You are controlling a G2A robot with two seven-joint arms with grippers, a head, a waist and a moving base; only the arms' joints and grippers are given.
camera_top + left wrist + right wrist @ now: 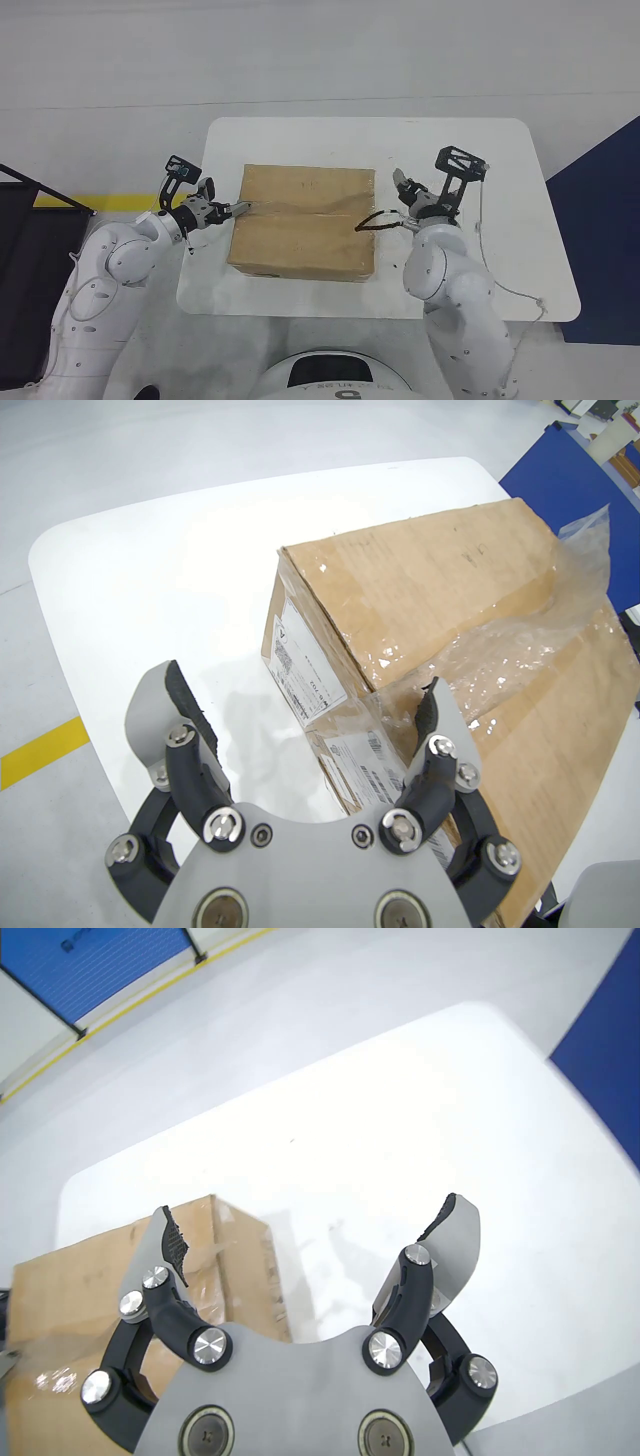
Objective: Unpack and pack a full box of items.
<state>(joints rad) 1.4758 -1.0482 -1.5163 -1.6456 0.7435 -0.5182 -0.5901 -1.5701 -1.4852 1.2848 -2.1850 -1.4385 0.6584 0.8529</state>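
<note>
Wide-open left jaws meet the left end of the box [303, 220] at mid-frame in the top view; its long axis runs left to right across the desk [500, 170], flaps shut, and the right jaws stand slightly off its right end. Left wrist view: one fingertip [427, 710] is at loose clear tape [500, 650] by the seam's end, near white barcode labels [305, 665]. Right wrist view: jaws wide, empty, beside the box's corner.

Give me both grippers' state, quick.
Left gripper: open, holding nothing, at one end of the box.
Right gripper: open, holding nothing.
</note>
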